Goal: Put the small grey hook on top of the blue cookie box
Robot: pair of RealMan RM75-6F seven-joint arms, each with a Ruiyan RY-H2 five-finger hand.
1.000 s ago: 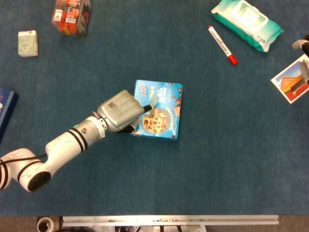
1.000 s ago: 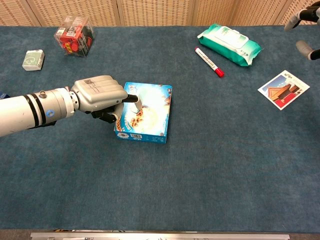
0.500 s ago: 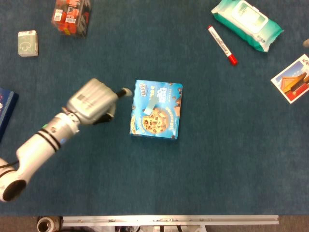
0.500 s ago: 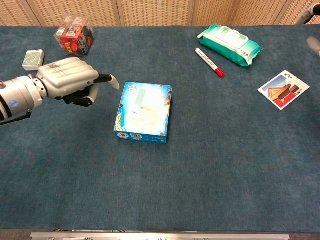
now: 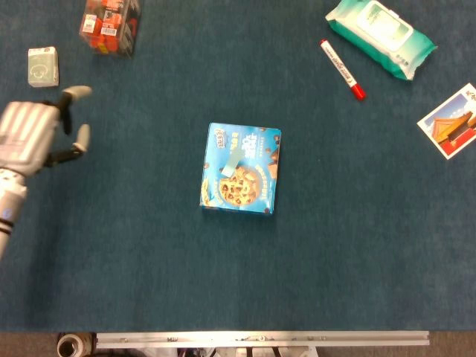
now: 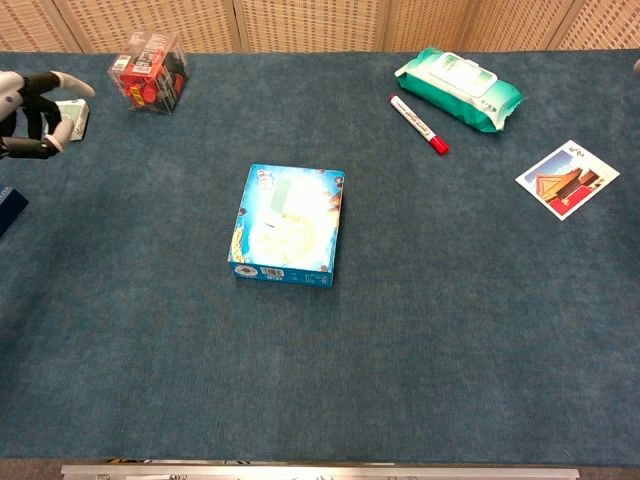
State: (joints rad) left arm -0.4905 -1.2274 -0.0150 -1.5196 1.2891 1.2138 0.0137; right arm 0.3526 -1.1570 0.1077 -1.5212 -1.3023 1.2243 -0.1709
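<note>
Hook [image 5: 231, 161] lies flat on top of the cookie box [image 5: 250, 187], mid-table [image 5: 163, 282], touched by nothing. Left hand [image 5: 30, 137] hangs near the table's left edge, fingers [image 5: 77, 92] spread and holding nothing, well apart from the box. Bare blue cloth surrounds the box on every side. Right hand is out of sight.

Blue box [image 5: 241, 178] printed with brown cookies; pale grey hook [image 5: 233, 159]. Dark blue cloth [image 5: 149, 260]. Red-capped white marker [image 5: 342, 68]. Green wipes pack [image 5: 381, 36]. Silver-grey left hand [image 5: 33, 134].
</note>
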